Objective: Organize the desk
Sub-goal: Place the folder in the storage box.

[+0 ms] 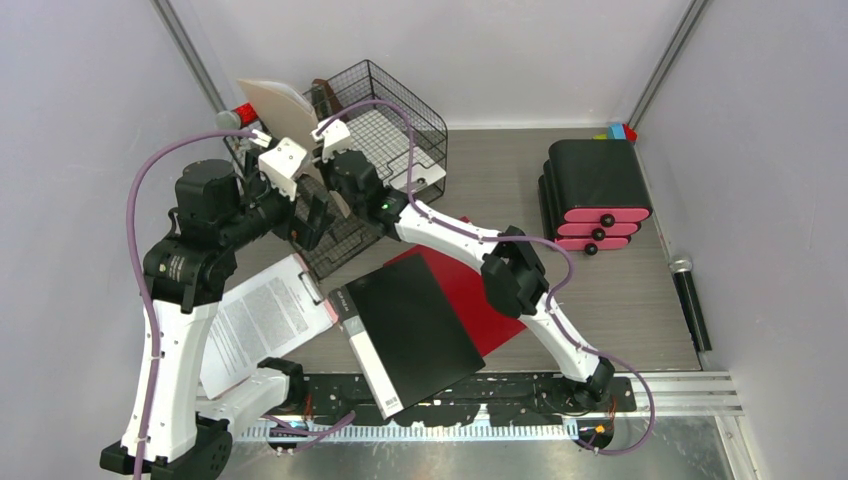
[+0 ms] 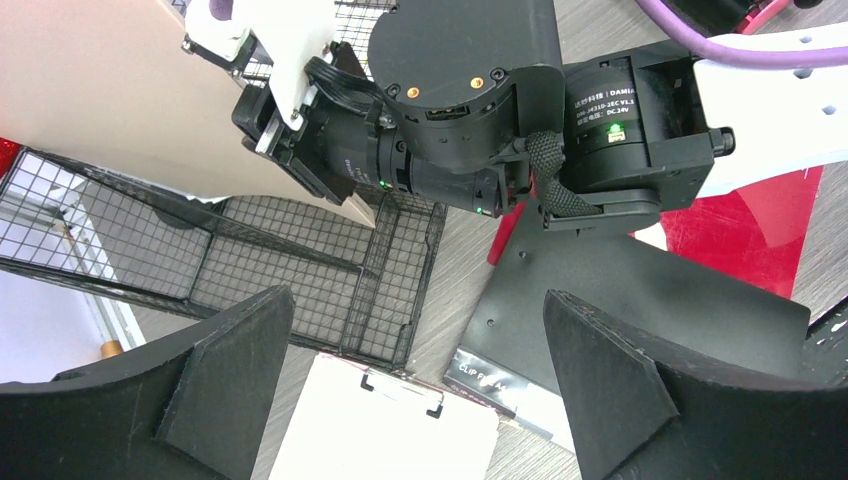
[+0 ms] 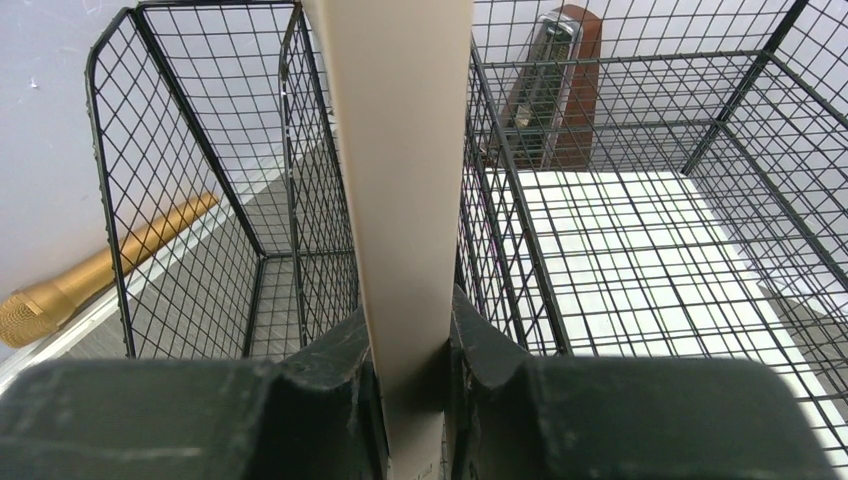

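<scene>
Two pincers hang over the rack's near corner. The left pincer (image 2: 417, 300) gapes wide and empty, with a clipboard (image 2: 385, 430) off to the near side on the grey surface (image 1: 500, 180). Just to its right, the right pincer (image 3: 410, 340) is clamped narrow on one edge of a tan folder (image 3: 400, 150), whose long axis runs up and away from the fingers. Directly beyond that pincer stands a divider of the black wire-mesh rack (image 3: 300, 180), with a narrow slot to the left and a wide tray to the right. The right arm is nearer, and I judge the folder needs a sideways nudge to clear the divider.

Pale lilac-grey walls (image 1: 80, 100), metal corner rails (image 1: 189, 52)
</scene>
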`<state>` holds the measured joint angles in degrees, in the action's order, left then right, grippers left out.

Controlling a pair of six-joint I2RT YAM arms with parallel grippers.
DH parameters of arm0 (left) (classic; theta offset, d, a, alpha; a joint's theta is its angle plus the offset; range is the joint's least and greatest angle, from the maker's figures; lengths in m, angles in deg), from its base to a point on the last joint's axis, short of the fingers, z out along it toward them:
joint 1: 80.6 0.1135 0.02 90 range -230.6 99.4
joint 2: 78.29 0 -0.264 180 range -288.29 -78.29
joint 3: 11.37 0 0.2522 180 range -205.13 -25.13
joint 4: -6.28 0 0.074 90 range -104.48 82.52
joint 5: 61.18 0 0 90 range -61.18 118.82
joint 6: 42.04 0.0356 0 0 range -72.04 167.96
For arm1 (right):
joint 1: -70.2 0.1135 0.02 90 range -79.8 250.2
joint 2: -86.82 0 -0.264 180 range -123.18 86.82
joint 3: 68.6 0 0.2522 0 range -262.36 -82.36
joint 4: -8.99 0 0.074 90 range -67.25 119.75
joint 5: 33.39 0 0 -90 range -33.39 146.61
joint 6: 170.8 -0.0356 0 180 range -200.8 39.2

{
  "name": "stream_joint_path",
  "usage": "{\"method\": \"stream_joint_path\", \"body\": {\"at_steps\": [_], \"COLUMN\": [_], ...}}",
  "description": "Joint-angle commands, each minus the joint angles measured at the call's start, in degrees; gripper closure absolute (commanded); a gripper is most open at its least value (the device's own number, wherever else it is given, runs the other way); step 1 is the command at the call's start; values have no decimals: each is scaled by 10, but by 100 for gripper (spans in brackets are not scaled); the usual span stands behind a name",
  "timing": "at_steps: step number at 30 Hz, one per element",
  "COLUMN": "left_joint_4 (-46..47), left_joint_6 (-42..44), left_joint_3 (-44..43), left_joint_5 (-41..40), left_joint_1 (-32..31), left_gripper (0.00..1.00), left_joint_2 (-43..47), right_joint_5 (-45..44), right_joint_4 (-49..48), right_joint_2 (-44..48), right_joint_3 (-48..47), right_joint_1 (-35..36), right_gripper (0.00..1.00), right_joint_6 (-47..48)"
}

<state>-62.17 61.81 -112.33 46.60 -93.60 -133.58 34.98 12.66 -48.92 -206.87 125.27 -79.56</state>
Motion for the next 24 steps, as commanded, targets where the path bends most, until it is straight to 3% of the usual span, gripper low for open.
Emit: {"method": "stream_joint_path", "body": {"at_steps": [1, 11, 24], "left_joint_4": [14, 16, 14], "left_joint_6": [-6, -12, -15], "left_joint_3": [-8, -15, -18], "left_joint_5": [3, 3, 2], "left_joint_1": [3, 3, 3], "left_gripper": [0, 0, 0], "left_joint_2": [-1, -6, -7], "right_joint_5": [5, -7, -9], "right_joint_4": [-101, -112, -156], "right_joint_2": [-9, -6, -9], "right_joint_3": [-61, -89, -58], "right_joint_1": [-3, 1, 29], "right_gripper": [100, 100, 100], "right_joint_6": [-1, 9, 36]}}
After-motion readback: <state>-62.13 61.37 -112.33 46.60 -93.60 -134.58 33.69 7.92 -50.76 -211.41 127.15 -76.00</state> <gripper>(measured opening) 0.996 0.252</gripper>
